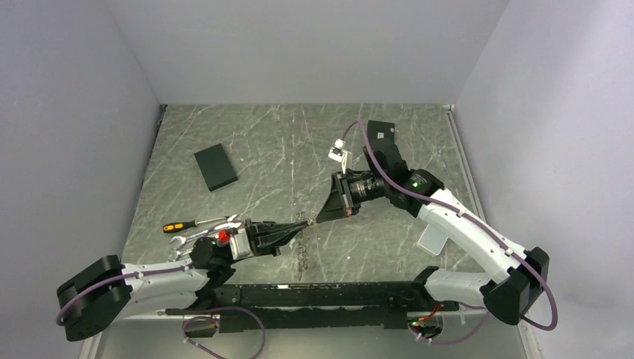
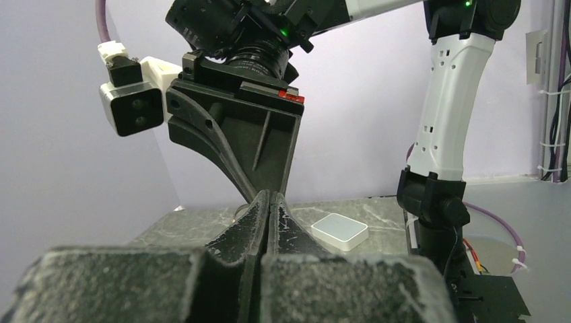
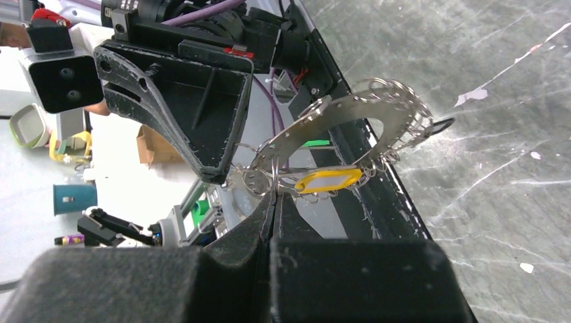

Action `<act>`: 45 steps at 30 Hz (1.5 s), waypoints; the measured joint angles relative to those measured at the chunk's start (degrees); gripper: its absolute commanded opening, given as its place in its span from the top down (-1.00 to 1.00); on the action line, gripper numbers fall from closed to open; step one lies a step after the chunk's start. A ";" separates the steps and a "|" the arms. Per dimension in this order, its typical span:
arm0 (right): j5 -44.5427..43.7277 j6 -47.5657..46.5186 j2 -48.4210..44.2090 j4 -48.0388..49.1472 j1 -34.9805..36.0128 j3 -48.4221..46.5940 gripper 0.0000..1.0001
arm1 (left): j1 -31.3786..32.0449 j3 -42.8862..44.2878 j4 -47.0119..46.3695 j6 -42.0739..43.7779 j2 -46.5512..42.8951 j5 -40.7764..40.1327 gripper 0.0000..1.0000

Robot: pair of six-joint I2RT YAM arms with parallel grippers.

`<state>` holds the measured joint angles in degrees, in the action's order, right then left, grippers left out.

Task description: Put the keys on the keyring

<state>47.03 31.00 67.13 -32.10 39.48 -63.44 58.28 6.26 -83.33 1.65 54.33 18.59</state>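
My two grippers meet tip to tip above the middle of the table. My right gripper [image 3: 273, 196] [image 1: 317, 219] is shut on a thin wire ring of the keyring [image 3: 350, 111], a flat silver crescent edged with many small rings and keys. An orange-yellow key tag hangs from it just beyond my fingertips. My left gripper [image 2: 269, 195] [image 1: 301, 224] is shut; in the right wrist view its tip [image 3: 214, 173] touches a small silver key [image 3: 248, 180]. A thin ring [image 2: 241, 211] shows beside my left fingertip.
An orange-handled screwdriver [image 1: 179, 226] and silver wrenches [image 1: 196, 236] lie at the left front. A black flat box [image 1: 215, 167] lies at the back left. A white box [image 2: 340, 232] [image 1: 434, 239] sits right of the grippers. Grey walls enclose the table.
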 measured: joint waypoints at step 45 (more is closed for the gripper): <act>-2.34 -10.10 4.66 -10.58 9.70 -6.38 1.00 | 0.02 1.49 0.92 0.17 0.63 3.30 1.00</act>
<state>44.69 20.91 71.79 -42.68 49.19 -69.82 58.30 7.75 -82.41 1.83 54.96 21.89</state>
